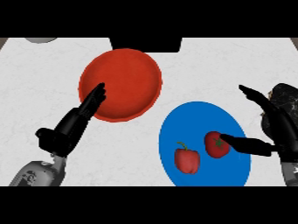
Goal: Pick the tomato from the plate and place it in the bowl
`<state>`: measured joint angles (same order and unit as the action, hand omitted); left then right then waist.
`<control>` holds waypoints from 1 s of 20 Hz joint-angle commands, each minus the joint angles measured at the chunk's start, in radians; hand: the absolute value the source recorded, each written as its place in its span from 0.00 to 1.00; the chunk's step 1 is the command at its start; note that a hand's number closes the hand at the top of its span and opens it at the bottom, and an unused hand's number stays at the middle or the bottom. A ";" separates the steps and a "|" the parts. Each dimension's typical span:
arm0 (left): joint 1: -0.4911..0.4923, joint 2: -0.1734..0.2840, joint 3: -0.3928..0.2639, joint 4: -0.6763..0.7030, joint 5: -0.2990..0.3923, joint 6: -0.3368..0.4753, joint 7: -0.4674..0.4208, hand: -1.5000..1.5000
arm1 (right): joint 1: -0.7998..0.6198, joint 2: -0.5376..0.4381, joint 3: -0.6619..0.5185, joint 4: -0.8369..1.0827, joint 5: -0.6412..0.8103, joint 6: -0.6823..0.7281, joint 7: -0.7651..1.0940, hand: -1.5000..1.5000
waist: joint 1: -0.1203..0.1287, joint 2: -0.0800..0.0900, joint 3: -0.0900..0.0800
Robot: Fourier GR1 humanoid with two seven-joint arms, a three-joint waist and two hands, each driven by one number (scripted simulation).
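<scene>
On the white counter (35, 100) our right hand (277, 127) spreads wide, thumb touching the tomato (216, 146) on the blue plate (196, 118) beside a pepper (188, 159), likely to cup it. Our left hand (74, 122) rests straight-fingered against the red bowl (122, 81), holding nothing.

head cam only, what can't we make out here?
- Tomato, head view: the right robot hand has its thumb across the tomato's right side; contact can't be confirmed.
- Blue plate: its lower rim is cut off at the bottom edge.
- Grey object, top left: cut by the top edge, unidentifiable.
- Dark block, top centre: cut off, unidentifiable.
- Red bowl: the left robot hand covers part of its left rim.
</scene>
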<state>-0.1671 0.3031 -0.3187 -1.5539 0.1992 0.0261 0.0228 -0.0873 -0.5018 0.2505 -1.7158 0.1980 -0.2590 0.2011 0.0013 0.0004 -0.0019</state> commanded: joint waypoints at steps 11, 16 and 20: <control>0.013 -0.015 -0.015 -0.014 -0.002 -0.024 0.003 0.50 | -0.252 -0.242 0.168 -0.142 -0.203 0.693 0.735 0.00 | 0.024 -0.003 -0.005; -0.020 -0.018 0.017 -0.017 -0.011 -0.009 0.037 0.50 | -0.383 -0.153 0.179 -0.121 -0.379 0.754 1.014 0.00 | 0.013 -0.001 -0.001; -0.003 -0.003 0.035 -0.020 0.004 -0.044 0.033 0.50 | -0.452 -0.156 0.200 -0.097 -0.434 0.753 1.085 0.00 | 0.008 -0.002 0.000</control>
<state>-0.1638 0.2927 -0.3065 -1.5701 0.1907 -0.0024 0.0448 -0.4632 -0.6721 0.4349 -1.7988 -0.1540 0.4020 1.0478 0.0157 -0.0007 -0.0029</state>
